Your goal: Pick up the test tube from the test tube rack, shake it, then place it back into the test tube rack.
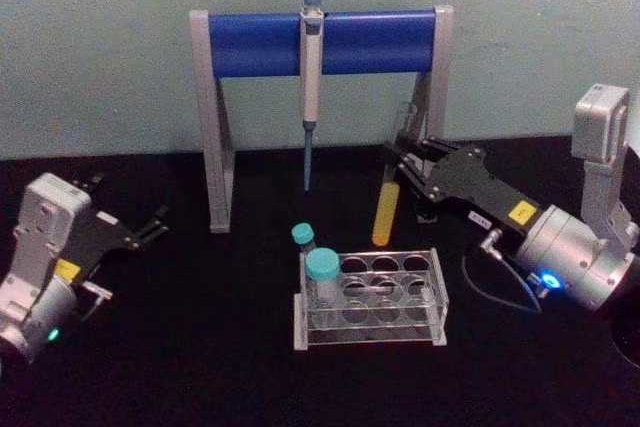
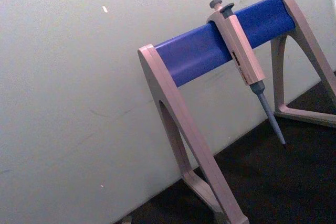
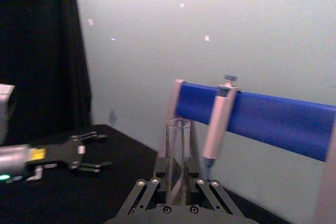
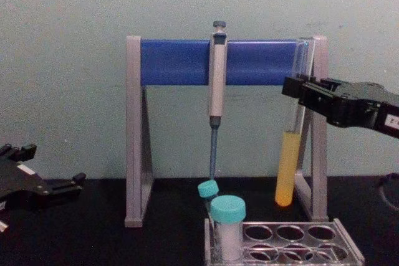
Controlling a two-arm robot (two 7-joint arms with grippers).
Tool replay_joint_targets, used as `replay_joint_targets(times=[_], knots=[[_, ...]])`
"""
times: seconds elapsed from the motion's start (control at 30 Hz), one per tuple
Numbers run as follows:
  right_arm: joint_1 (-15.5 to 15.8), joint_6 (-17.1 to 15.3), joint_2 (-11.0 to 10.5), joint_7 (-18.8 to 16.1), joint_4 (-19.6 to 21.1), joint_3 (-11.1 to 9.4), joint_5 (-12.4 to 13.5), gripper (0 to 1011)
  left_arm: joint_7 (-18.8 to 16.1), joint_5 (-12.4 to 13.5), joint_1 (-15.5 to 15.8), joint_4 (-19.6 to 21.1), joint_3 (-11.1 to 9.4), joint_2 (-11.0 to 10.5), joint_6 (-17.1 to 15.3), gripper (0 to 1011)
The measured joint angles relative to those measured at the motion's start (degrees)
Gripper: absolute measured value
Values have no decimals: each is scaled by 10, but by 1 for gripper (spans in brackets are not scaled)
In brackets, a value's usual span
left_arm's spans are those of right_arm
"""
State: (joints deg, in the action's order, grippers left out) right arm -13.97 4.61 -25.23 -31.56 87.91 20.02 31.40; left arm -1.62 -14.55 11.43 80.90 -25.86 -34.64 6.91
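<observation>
Right pincer [image 4: 295, 91] clamps the test tube [image 4: 285, 172]; chest view shows it clear of rack [image 4: 275, 235].

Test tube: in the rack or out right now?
Out. The right claw holds the test tube in the air, its yellow-filled bottom hanging clear above the holes of the test tube rack.

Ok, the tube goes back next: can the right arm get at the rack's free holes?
Probably yes. The right pincer holds the test tube above and behind the test tube rack, whose middle and right holes stand open; the teal-capped tubes sit only at its left end.
</observation>
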Motion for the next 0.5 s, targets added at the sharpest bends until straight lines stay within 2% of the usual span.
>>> replay_joint_targets(times=[0.3, 0.5], knots=[[12, 8, -29, -46, 21, 19, 24, 229, 0, 0, 0, 0, 0, 0, 0, 1001], [15, 13, -36, -53, 22, 28, 31, 229, 0, 0, 0, 0, 0, 0, 0, 1001]])
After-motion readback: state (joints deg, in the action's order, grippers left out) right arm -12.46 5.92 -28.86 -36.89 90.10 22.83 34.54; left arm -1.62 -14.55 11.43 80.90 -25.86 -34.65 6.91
